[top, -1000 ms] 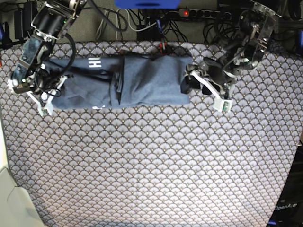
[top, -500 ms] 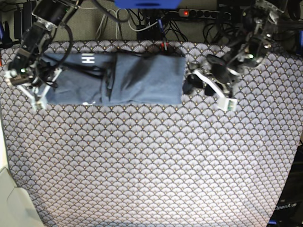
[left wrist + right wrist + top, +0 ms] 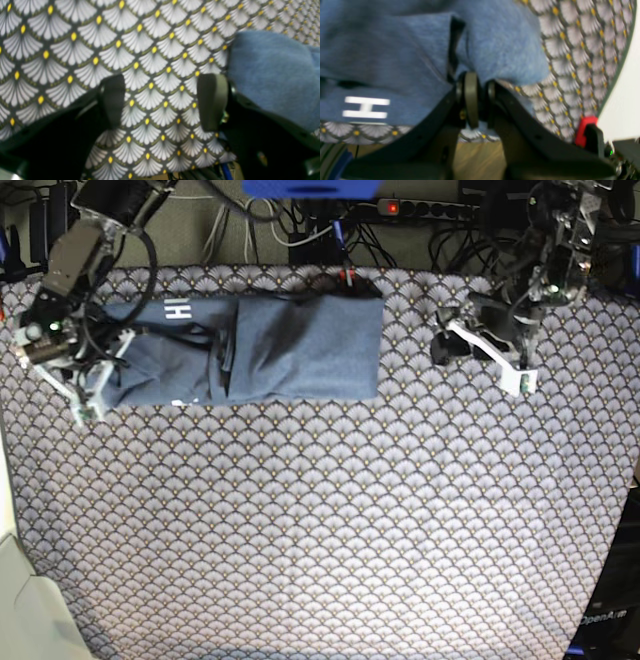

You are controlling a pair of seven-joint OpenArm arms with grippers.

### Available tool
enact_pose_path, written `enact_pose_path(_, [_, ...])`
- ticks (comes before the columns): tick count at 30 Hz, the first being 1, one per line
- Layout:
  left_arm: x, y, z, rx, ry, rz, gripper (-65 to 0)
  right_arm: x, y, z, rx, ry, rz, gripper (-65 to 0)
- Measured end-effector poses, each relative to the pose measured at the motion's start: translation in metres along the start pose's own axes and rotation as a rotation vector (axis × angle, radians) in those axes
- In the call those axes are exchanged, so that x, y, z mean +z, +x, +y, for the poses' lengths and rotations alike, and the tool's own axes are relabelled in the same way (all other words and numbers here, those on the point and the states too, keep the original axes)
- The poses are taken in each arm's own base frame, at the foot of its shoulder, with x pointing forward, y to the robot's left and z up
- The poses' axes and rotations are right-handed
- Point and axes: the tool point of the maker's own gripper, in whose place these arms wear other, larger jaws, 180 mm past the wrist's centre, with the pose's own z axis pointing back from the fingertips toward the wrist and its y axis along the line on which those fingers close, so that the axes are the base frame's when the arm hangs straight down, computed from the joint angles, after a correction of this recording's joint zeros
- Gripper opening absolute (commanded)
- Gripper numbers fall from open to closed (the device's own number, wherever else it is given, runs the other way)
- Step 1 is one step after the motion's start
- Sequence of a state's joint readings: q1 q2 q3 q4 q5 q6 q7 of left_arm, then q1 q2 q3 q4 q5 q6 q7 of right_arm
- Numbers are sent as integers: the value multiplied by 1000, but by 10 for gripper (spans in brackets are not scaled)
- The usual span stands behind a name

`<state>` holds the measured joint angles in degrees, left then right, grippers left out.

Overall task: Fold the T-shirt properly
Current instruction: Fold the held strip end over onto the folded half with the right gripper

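The surface (image 3: 330, 520) is covered w/ a cloth of grey fans and yellow dots. The T-shirt (image 3: 300, 345) lies on it at the back, folded into a long blue band, w/ white letters (image 3: 178, 309) near its left end. The right tool (image 3: 477, 100) is pressed together, pinching the T-shirt at that left end. The left tool (image 3: 162, 102) is spread wide w/ nothing in it, over bare cloth, just beside the T-shirt's other end. No boxes or bins in view.
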<state>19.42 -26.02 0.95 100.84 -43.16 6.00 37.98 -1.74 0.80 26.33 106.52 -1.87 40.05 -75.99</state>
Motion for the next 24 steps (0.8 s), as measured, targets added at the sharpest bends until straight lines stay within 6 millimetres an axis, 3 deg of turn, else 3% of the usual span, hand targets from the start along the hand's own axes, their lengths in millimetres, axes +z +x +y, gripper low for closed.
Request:
enact_pose_path(5, [3, -12, 2, 7, 5, 26, -206, -3, 7, 27, 94, 48, -4, -650])
enact_pose_path(12, [5, -13, 3, 5, 6, 24, -206, -3, 24, 58, 197, 100, -33, -650])
enact_pose_path(17, [5, -16, 3, 2, 7, 32, -206, 17, 48, 73, 257, 88, -113, -650])
enact_pose_path(20, [6, -15, 5, -1, 12, 31, -206, 26, 61, 92, 295, 116, -167, -650])
enact_pose_path(24, [7, -16, 7, 2, 17, 34, -206, 26, 57, 109, 311, 151, -159, -650])
